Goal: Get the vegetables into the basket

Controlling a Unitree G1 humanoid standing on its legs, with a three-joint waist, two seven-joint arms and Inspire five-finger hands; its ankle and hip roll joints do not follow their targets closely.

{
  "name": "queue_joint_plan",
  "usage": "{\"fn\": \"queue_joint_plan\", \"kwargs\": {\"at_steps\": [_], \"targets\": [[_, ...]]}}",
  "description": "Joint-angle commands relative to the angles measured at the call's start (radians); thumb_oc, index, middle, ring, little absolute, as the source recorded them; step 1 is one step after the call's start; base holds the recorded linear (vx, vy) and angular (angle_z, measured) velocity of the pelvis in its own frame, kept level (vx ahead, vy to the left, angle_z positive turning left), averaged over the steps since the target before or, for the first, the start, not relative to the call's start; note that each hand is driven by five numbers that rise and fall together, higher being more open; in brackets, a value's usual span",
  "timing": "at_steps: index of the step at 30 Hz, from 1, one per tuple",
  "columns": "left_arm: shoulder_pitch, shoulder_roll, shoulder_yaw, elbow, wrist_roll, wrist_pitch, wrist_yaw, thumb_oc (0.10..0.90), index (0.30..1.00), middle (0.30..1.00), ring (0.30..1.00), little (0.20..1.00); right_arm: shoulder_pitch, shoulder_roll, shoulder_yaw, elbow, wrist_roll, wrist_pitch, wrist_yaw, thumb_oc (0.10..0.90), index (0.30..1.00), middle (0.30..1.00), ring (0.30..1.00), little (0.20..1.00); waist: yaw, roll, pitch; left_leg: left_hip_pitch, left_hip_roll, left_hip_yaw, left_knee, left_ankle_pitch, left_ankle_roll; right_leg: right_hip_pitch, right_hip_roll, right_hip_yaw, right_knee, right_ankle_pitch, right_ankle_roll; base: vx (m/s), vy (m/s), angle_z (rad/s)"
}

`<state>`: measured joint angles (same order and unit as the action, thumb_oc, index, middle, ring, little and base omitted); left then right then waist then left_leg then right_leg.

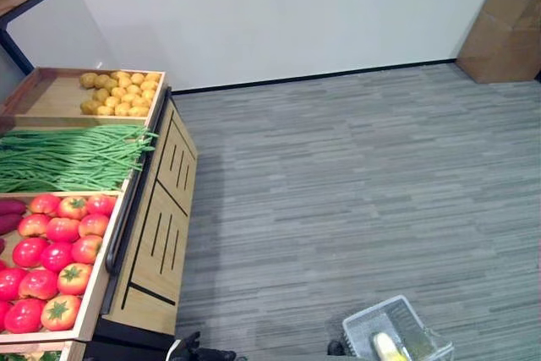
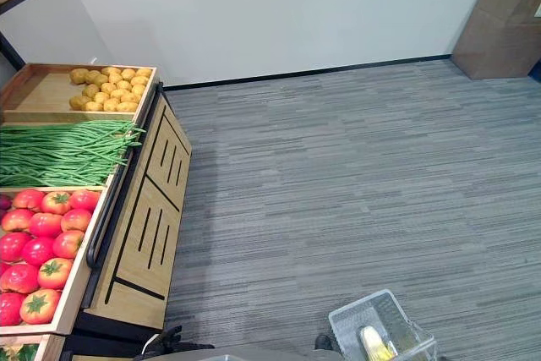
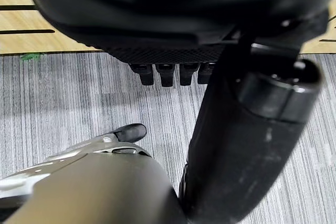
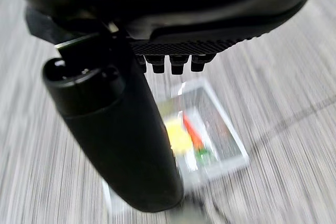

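A clear wire basket (image 1: 397, 334) stands on the floor at my right side. It holds a yellow corn cob (image 1: 386, 347). In the right wrist view the basket (image 4: 223, 145) shows below my right hand (image 4: 121, 145), with the corn cob (image 4: 178, 135) and a red-orange vegetable (image 4: 193, 132) in it. That hand's fingers (image 4: 168, 65) are spread. My left hand (image 3: 252, 129) hangs over the floor beside the stand's base, fingers (image 3: 168, 73) relaxed and holding nothing. On the stand lie tomatoes (image 1: 55, 255), green beans (image 1: 72, 158) and potatoes (image 1: 118, 93).
The wooden produce stand (image 1: 161, 226) runs along my left, with a dark rail on its front edge. A few purple sweet potatoes (image 1: 10, 213) lie beside the tomatoes. A cardboard box (image 1: 505, 33) stands against the far wall at right. Grey carpet floor (image 1: 355, 183) stretches ahead.
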<state>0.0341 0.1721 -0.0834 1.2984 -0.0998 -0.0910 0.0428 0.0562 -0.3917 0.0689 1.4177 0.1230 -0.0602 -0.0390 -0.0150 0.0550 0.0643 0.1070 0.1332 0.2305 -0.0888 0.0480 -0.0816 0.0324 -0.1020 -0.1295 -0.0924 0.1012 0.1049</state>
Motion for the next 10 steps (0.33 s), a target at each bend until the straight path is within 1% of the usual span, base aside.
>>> {"fn": "queue_joint_plan", "kwargs": {"at_steps": [1,3,4,5,10], "targets": [[0.021,0.023,0.011,0.079,0.002,0.021,-0.01,0.9,1.0,1.0,1.0,1.0,-0.03,0.02,0.043,-0.018,0.002,-0.041,0.029,0.9,1.0,1.0,1.0,1.0,-0.002,-0.063,0.033,-0.025,-0.017,-0.061,0.002,-0.001,-0.015,0.058,-0.03,-0.056,0.005,-0.067,0.031,0.0,0.0,0.0],[0.023,0.014,0.015,0.084,-0.017,0.022,-0.015,0.9,1.0,1.0,1.0,1.0,-0.013,0.066,0.065,-0.031,0.025,-0.044,0.053,0.9,1.0,1.0,1.0,1.0,-0.004,-0.063,0.033,-0.022,-0.018,-0.061,0.002,-0.002,-0.015,0.059,-0.03,-0.054,0.005,-0.067,0.03,0.0,0.0,0.0],[0.023,0.014,0.015,0.084,-0.017,0.022,-0.015,0.9,1.0,1.0,1.0,1.0,-0.013,0.067,0.065,-0.03,0.025,-0.044,0.053,0.9,1.0,1.0,1.0,1.0,-0.004,-0.064,0.033,-0.022,-0.018,-0.061,0.002,-0.002,-0.015,0.059,-0.03,-0.054,0.005,-0.067,0.03,0.0,0.0,0.0],[0.023,0.005,0.014,0.087,-0.032,0.02,-0.023,0.9,1.0,1.0,1.0,1.0,-0.004,0.102,0.075,-0.022,0.043,-0.038,0.069,0.9,1.0,1.0,1.0,1.0,-0.007,-0.062,0.03,-0.016,-0.018,-0.057,0.002,-0.003,-0.013,0.061,-0.03,-0.054,0.005,-0.068,0.029,0.0,0.0,0.0],[0.017,-0.009,0.0,0.093,-0.048,0.02,-0.028,0.9,1.0,1.0,1.0,1.0,-0.008,0.141,0.066,0.003,0.078,-0.029,0.066,0.9,1.0,1.0,1.0,1.0,-0.013,-0.059,0.025,-0.009,-0.019,-0.052,0.002,-0.009,-0.012,0.064,-0.031,-0.05,0.005,-0.07,0.028,0.0,0.0,0.0]]}}
